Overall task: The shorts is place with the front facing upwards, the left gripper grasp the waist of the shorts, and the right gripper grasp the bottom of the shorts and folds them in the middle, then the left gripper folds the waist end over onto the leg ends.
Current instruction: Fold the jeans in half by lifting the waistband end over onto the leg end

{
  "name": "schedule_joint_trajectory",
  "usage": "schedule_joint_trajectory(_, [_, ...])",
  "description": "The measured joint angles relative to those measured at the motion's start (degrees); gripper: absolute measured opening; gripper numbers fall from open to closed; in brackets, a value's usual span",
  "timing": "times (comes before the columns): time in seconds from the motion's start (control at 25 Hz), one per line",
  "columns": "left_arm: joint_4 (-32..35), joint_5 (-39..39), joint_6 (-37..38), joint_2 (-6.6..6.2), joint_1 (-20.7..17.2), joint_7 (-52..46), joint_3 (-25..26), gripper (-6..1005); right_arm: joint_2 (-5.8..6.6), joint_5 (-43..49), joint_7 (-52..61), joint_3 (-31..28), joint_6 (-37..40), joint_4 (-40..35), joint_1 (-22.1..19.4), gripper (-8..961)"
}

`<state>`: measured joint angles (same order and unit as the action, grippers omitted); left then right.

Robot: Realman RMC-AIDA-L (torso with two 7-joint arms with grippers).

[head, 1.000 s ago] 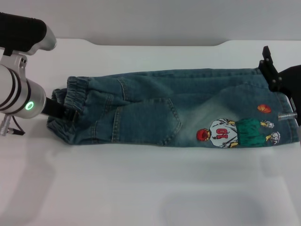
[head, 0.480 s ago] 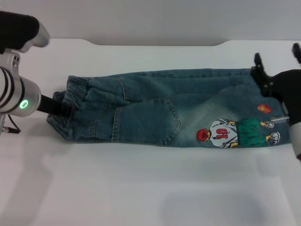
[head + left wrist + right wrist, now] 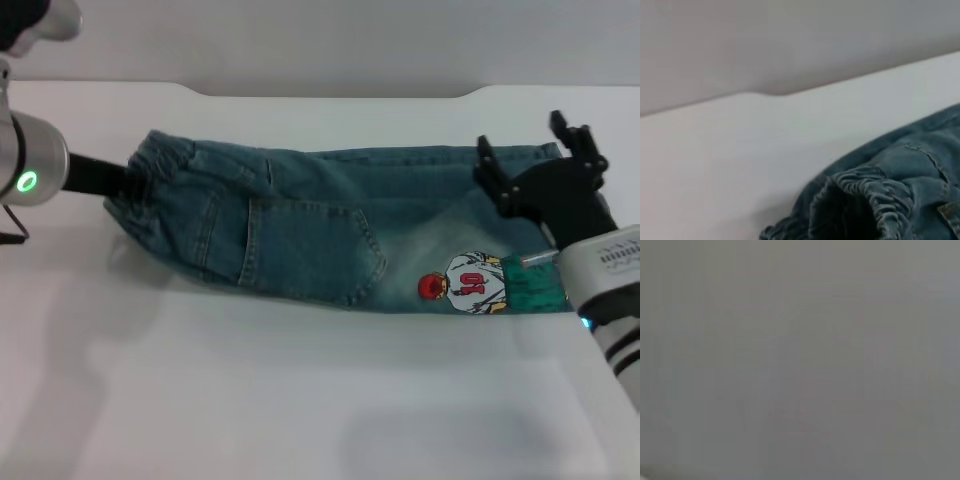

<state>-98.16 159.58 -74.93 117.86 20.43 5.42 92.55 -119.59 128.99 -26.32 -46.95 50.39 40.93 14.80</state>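
The shorts (image 3: 330,235) lie lengthwise across the white bench (image 3: 300,400), folded along their middle into one long band of blue-green denim, with the gathered waist (image 3: 155,170) at the left and the leg ends at the right. A back pocket (image 3: 310,250) faces up near the middle of the band, a pale faded patch spreads to its right, and the small cartoon figure print (image 3: 470,285) sits on the near edge toward the right end.

The waist end is raised off the bench and casts a shadow on the white surface below it. The left tool (image 3: 125,180) reaches in from the left edge at the ruffled band, and its black prongs are closed on the waist, which bunches around them. In the left wrist view the puckered elastic band (image 3: 865,200) curls up close to the camera, its dark opening showing, with the bench and a grey wall beyond.

At the right, the right tool (image 3: 540,160) hovers above the leg ends, its black prongs spread apart and holding nothing. It stands over the far right corner of the denim, and its body and white ribbed arm cover most of the hems from the head view. The right wrist view shows only an even grey field.

The green light (image 3: 25,182) on the left arm is lit.
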Motion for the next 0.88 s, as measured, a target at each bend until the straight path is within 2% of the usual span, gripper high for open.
schedule_joint_trajectory(0.2, [-5.5, 0.15, -1.07, 0.0, -0.54, -0.31, 0.07, 57, -0.03, -5.95, 0.05, 3.91, -1.43, -2.69, 4.28, 830])
schedule_joint_trajectory(0.36, [-7.46, 0.16, -2.01, 0.0, -0.22, -0.32, 0.09, 57, -0.04, -10.77, 0.07, 6.46, -3.34, -5.06, 7.71, 830])
schedule_joint_trajectory(0.68, [-14.8, 0.05, -4.02, 0.0, 0.03, 0.09, 1.44, 58, -0.11, -11.44, 2.68, 7.72, -4.37, -6.19, 9.65, 829])
schedule_joint_trajectory(0.88, [-16.33, -0.27, -4.79, 0.0, 0.71, 0.11, 1.49, 58, -0.16, -11.48, 7.69, 9.62, -7.27, -7.93, 12.39, 829])
